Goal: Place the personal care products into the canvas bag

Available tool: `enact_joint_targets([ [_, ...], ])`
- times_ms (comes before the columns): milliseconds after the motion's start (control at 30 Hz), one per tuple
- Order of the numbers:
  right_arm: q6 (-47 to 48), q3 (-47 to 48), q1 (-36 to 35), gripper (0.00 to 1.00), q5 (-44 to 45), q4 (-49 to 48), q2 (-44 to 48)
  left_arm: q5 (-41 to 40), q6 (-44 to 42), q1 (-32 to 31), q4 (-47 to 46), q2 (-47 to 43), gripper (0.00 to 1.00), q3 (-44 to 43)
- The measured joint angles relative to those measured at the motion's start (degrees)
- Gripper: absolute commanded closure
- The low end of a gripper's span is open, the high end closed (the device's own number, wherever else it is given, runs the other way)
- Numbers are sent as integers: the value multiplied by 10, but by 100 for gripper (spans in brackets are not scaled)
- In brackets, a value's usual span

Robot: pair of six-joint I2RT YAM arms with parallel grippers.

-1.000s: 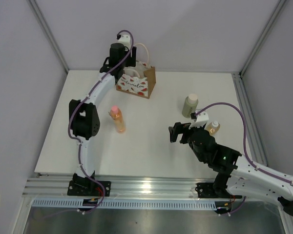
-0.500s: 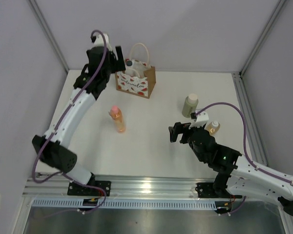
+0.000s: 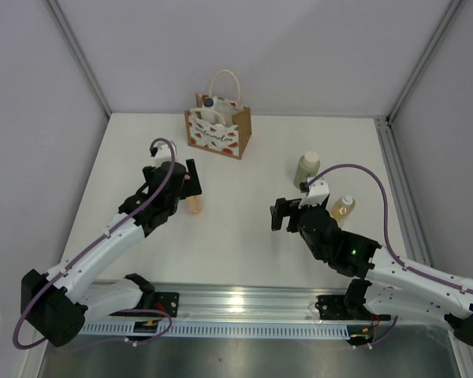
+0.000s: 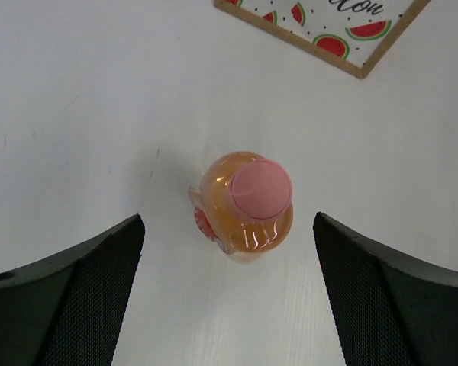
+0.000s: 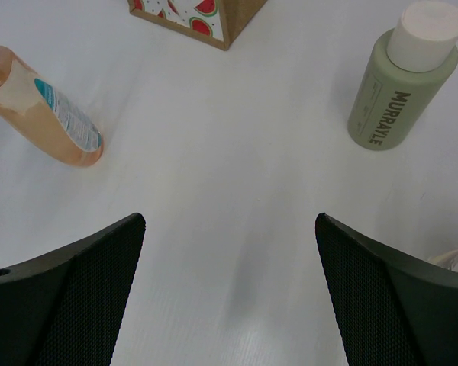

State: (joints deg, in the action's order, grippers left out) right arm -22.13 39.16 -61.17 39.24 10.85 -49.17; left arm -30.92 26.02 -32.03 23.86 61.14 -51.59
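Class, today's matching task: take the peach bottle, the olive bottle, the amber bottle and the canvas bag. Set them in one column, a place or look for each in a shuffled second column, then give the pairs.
Column one
1. peach bottle
2. olive bottle
3. amber bottle
4. canvas bag

Column two
A. at the far side of the table, handles up
B. directly below the open left hand
C. white cap, nearest the table's right edge
D. cream cap, dark lettering down its side

Pairs: 1-B, 2-D, 3-C, 4-A
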Motion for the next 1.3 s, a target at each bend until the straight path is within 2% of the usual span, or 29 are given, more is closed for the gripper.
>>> enact_joint_targets([
  [400, 4, 2, 0, 3, 6, 0, -1, 1, 47, -4, -75, 39, 5, 60],
  [633, 9, 2, 0, 3, 6, 0, -1, -2, 57, -4, -123, 99, 14, 71],
  [900, 12, 2, 0, 3, 6, 0, -1, -16, 48, -4, -162, 124, 20, 86],
  [1133, 12, 2, 0, 3, 7, 0, -1, -63, 23, -4, -172, 127, 23, 87],
  [1300, 12, 2, 0, 3, 7, 0, -1, -54, -2, -4, -192, 122, 25, 99],
])
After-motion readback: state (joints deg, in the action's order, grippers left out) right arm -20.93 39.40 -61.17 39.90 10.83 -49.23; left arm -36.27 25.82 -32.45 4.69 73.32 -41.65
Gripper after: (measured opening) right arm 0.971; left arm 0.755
